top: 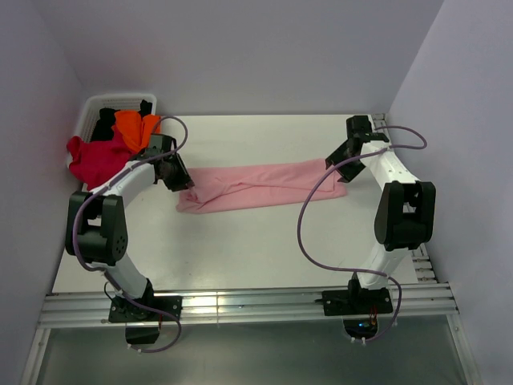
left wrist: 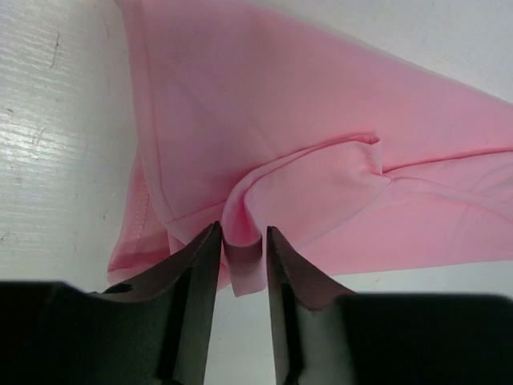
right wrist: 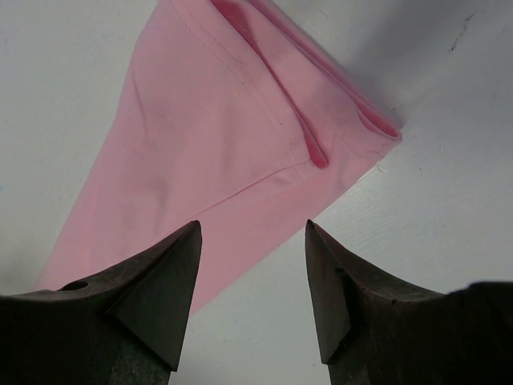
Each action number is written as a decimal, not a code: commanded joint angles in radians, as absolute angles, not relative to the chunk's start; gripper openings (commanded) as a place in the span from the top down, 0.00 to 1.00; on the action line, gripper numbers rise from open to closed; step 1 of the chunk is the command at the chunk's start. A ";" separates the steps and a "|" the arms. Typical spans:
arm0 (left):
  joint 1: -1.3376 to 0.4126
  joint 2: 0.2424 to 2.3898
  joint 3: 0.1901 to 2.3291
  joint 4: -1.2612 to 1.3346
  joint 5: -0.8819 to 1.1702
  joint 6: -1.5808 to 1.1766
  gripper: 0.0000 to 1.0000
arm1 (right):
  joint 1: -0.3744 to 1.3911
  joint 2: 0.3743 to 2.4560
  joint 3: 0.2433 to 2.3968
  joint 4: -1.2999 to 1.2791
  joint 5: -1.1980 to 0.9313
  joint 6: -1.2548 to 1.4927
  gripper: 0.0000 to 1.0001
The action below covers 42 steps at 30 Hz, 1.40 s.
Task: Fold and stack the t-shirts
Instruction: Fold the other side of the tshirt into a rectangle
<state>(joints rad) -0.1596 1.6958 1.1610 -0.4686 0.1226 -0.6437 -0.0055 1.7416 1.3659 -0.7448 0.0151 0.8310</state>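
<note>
light: bright, even, overhead | shadows: soft | glare: front rail | blur: near jaws

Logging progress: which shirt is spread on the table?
The pink shirt, laid out alone; the crimson, orange and black ones are heaped at the basket.

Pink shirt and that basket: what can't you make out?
Top view: left end of the pink shirt, under the left gripper.
Top view: black shirt, mostly buried under the orange shirt in the basket.
Right wrist view: pink shirt runs off the top edge.
</note>
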 commanded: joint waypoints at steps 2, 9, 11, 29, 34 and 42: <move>-0.163 1.646 1.143 -0.414 0.181 -0.638 0.73 | -0.014 1.692 1.338 -0.744 0.048 0.819 0.39; -0.202 1.635 1.180 -0.377 0.216 -0.591 1.00 | -0.015 1.687 1.295 -0.730 0.052 0.824 0.39; -0.225 1.608 1.192 -0.370 0.195 -0.565 1.00 | -0.015 1.681 1.286 -0.726 0.055 0.824 0.40; -0.446 1.276 0.922 -0.485 0.015 -0.403 0.37 | -0.005 1.683 1.272 -0.701 0.049 0.861 0.39; -0.422 1.305 0.998 -0.463 -0.133 -0.433 0.28 | 0.044 1.724 1.390 -0.725 0.048 0.868 0.39; -0.262 1.819 1.351 -0.469 0.029 -0.459 0.60 | 0.089 1.790 1.545 -0.798 0.054 0.867 0.40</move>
